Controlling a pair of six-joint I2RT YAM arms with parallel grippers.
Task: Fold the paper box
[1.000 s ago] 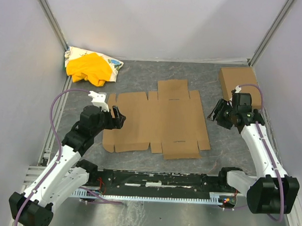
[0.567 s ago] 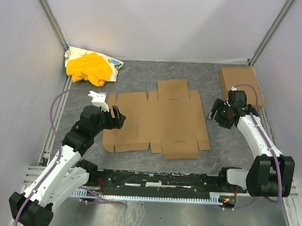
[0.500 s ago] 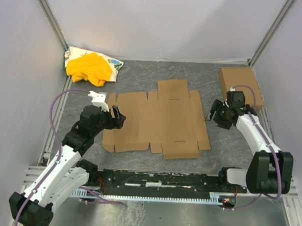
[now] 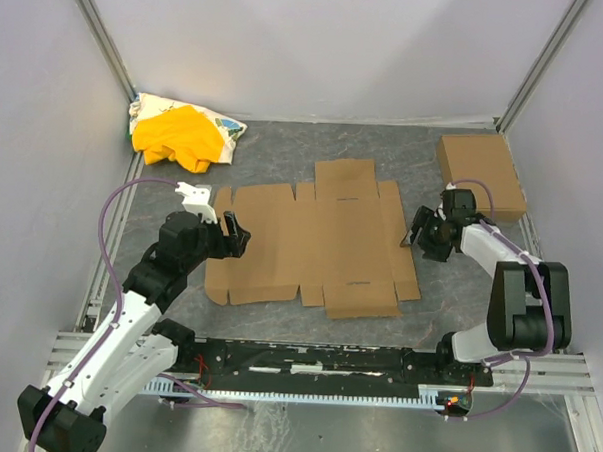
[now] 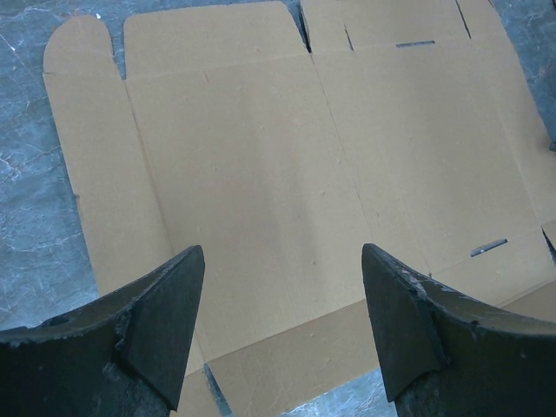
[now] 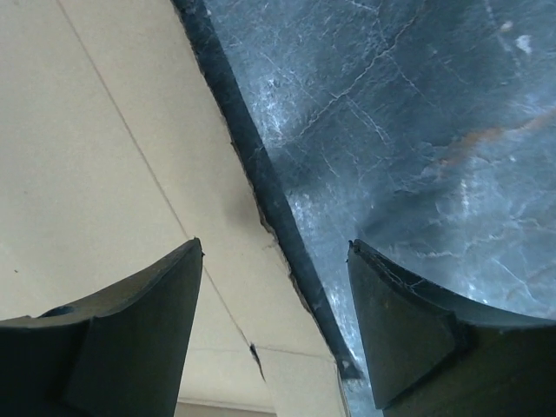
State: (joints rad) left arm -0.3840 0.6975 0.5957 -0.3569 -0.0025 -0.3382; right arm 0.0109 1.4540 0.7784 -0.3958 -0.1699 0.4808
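The paper box (image 4: 316,237) lies as a flat brown die-cut sheet in the middle of the grey table. It fills the left wrist view (image 5: 278,165), and its right edge shows in the right wrist view (image 6: 113,174). My left gripper (image 4: 231,233) is open and empty at the sheet's left edge, its jaws wide apart above the cardboard (image 5: 282,321). My right gripper (image 4: 418,231) is open and empty at the sheet's right edge, its jaws straddling that edge close above it (image 6: 274,313).
A smaller folded brown cardboard box (image 4: 481,174) sits at the back right, just behind my right arm. A yellow cloth on a printed bag (image 4: 183,134) lies at the back left. Grey walls enclose the table on three sides.
My right gripper has moved left and down, from beside the small box to the sheet's right edge. The left arm and the sheet have not moved.
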